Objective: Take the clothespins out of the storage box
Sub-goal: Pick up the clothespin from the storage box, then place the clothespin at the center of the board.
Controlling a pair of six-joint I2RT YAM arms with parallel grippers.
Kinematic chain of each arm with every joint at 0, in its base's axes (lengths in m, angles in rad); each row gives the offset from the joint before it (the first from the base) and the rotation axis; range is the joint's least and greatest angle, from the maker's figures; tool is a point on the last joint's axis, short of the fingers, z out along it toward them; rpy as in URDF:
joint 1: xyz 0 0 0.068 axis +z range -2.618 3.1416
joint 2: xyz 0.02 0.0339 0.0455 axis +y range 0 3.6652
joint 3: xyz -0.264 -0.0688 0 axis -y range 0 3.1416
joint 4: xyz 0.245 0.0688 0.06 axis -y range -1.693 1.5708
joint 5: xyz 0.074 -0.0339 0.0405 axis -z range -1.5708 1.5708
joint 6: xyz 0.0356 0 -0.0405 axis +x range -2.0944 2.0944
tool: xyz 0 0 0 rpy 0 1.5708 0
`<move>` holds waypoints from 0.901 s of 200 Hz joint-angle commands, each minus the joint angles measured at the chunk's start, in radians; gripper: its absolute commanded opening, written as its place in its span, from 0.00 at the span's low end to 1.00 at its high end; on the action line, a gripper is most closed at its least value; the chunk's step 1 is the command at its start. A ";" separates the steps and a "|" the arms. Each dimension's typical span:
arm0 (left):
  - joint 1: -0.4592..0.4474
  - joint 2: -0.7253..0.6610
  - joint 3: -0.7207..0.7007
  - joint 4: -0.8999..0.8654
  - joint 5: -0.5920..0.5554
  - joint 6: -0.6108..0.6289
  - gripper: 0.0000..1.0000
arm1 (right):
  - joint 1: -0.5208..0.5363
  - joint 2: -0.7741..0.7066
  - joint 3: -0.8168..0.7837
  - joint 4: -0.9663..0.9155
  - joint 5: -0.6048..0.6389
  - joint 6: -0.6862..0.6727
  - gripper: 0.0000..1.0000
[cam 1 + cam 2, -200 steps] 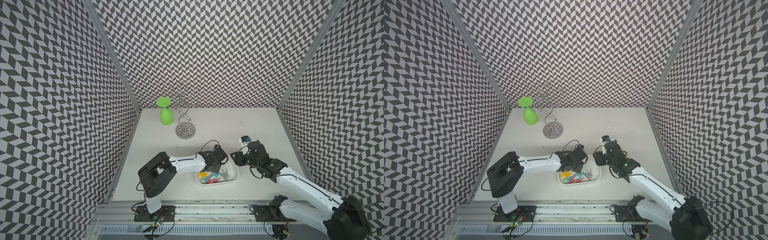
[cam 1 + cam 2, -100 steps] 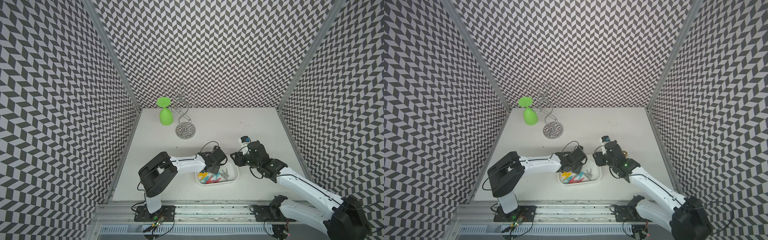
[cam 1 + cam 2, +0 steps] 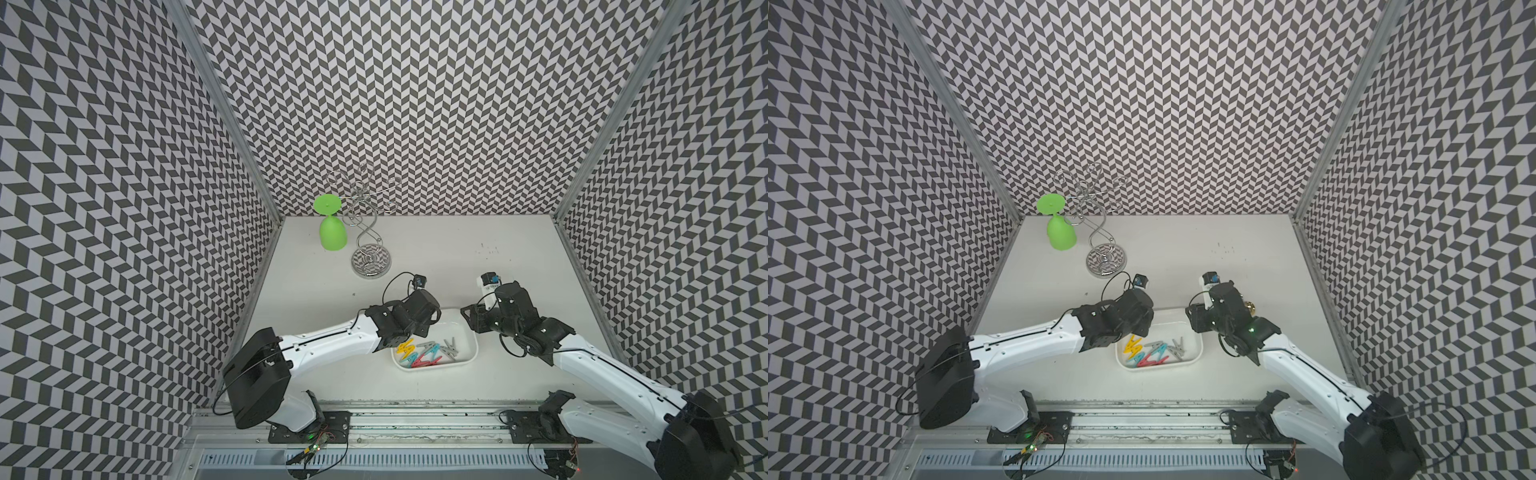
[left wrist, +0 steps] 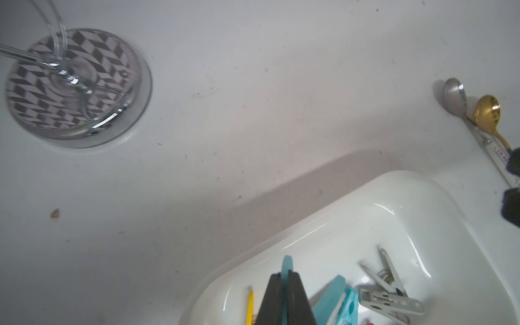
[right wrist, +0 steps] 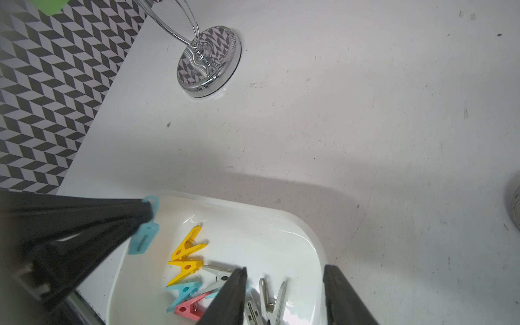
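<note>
Clothespins point(image 3: 428, 353) lie heaped in the storage box point(image 3: 466, 336) near the front of the desk point(image 3: 436, 257). The left hand point(image 4: 284, 281) is clenched on one light blue clothespin point(image 5: 143, 237), pinched by the box's corner rim. It would do best to lift straight up clear of the rim, swing out over bare desk, and let go low. The right hand point(image 5: 284, 273), half open and empty, hangs above the grey clothespins point(image 5: 271, 295) and should wait.

Bright, even overhead light, soft shadow beside the glare-streaked storage box point(image 4: 422, 225), slight blur in the wrist views.
</note>
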 commanded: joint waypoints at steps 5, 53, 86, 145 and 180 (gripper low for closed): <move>0.057 -0.087 -0.084 -0.059 -0.113 -0.086 0.00 | -0.005 0.002 0.004 0.033 -0.001 -0.010 0.48; 0.239 -0.239 -0.283 -0.036 -0.056 -0.170 0.00 | -0.005 0.010 0.003 0.036 -0.009 -0.010 0.48; 0.355 -0.268 -0.389 0.033 0.038 -0.165 0.00 | -0.005 0.007 0.003 0.036 -0.014 -0.011 0.48; 0.429 -0.181 -0.446 0.106 0.124 -0.151 0.01 | -0.005 -0.003 -0.005 0.036 -0.016 -0.011 0.48; 0.429 -0.174 -0.444 0.109 0.131 -0.149 0.09 | -0.005 -0.010 -0.009 0.036 -0.016 -0.010 0.48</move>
